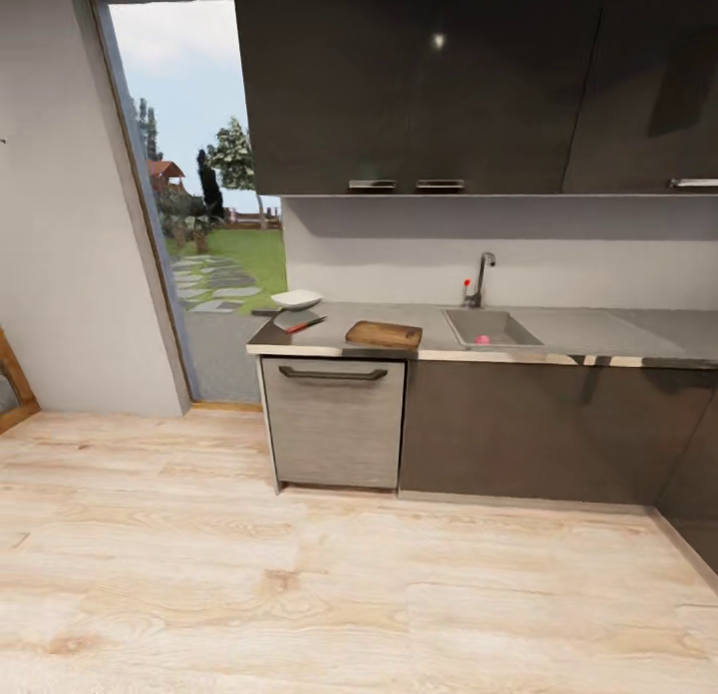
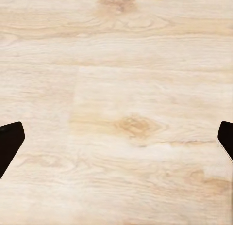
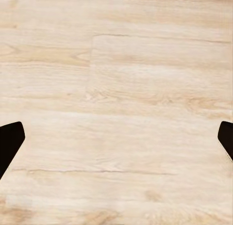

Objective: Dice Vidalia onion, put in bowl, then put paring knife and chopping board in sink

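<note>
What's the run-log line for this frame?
phase: approach, counter ahead | Vidalia onion: in sink | chopping board, paring knife, bowl: on countertop | left gripper, right gripper: open over floor

Black, pointed pincer fingertips [image 2: 9, 145]

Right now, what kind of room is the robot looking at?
It looks like a home kitchen. A grey countertop runs over dark cabinets, with a sink and tap set into it. A chopping board, a bowl and a paring knife lie on top, beside an opening onto a garden.
</note>
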{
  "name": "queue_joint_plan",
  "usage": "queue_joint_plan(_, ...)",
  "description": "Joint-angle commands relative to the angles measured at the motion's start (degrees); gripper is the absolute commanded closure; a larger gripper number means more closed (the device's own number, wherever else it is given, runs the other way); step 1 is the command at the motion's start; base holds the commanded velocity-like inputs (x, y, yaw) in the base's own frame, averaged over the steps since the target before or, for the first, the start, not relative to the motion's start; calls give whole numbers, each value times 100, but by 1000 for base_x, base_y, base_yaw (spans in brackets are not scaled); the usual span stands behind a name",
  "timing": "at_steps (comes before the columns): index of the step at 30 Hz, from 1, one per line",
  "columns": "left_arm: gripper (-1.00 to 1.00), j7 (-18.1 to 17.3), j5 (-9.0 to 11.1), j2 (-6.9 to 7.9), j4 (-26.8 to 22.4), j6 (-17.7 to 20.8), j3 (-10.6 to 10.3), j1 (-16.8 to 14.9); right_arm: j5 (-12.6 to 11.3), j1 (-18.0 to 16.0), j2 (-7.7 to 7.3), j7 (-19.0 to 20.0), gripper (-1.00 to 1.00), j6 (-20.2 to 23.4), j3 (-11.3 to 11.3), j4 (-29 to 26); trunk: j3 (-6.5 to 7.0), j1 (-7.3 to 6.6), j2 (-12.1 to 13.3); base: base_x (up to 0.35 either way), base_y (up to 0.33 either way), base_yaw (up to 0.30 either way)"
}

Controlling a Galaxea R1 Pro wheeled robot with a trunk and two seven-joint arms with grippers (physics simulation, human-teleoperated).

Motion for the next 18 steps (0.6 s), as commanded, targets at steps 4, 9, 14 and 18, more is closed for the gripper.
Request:
queue_joint_plan(4, -100, 2, 0, 5, -7, -9, 5, 1, 4, -3, 1, -20, -100, -17, 2, 4, -5, 2, -2, 262, -207, 255)
queue_joint_plan(9, -100, 2, 0, 5, -3, -9, 5, 1, 4, -1, 1, -14, -100, -17, 2, 4, -5, 2, -2, 289, -134, 204)
queue_joint_plan(14, -100, 2, 0, 6, -1, -9, 5, 1, 4, -2, 1, -11, -100, -17, 2, 4, -5, 2, -2, 315, -22, 49)
queue_joint_plan(18, -100, 2, 0, 7, -1, -9, 5, 1, 4, -3, 1, -11, -100, -17, 2, 4, -5, 2, -2, 323, -4, 7)
